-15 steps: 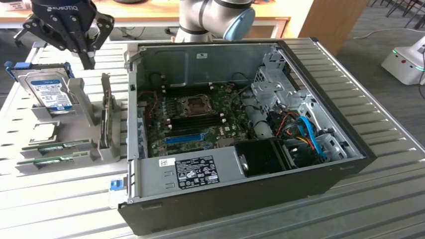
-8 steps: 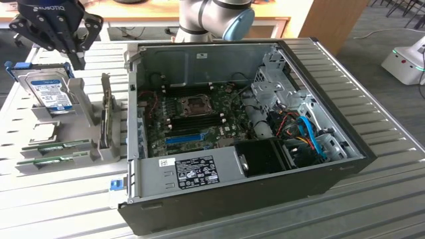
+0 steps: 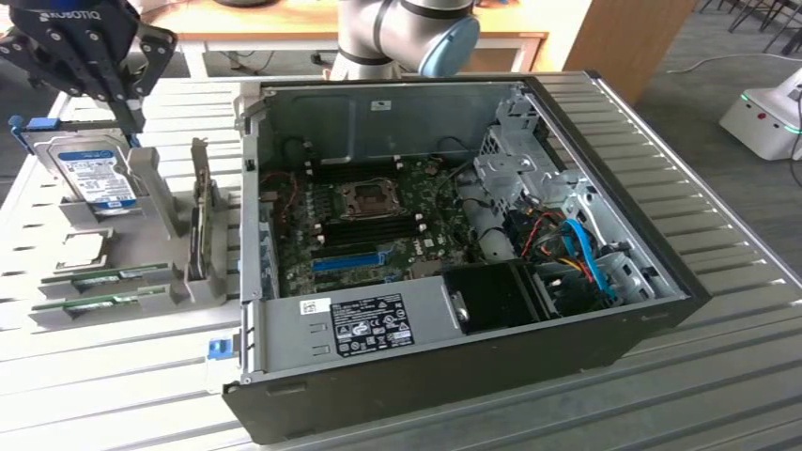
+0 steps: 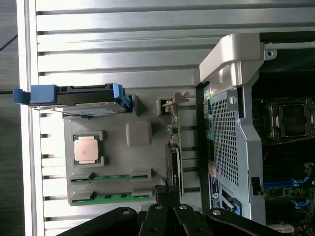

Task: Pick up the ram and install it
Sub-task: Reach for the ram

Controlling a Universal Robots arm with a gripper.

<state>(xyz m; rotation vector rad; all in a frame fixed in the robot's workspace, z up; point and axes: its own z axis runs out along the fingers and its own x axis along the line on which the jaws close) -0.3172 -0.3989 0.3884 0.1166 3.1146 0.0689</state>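
Observation:
Two green ram sticks [image 3: 111,278] [image 4: 110,177] lie side by side in slots of a grey holder [image 3: 75,315], on the exterior view's left. My black gripper [image 3: 126,105] [image 4: 167,212] hangs high above the far end of that holder, over the hard drive [image 3: 98,174], well away from the ram. Its fingers are shut together with nothing between them. On the exterior view's right the open computer case [image 3: 414,334] shows its motherboard [image 3: 363,225], with long memory slots beside the processor socket [image 3: 371,195].
The holder also carries the blue-framed hard drive [image 4: 81,101], a processor chip [image 4: 84,149] and an upright dark expansion card [image 3: 201,221]. The case wall [image 3: 254,188] rises right next to the holder. Everything stands on a ribbed metal table [image 3: 701,178].

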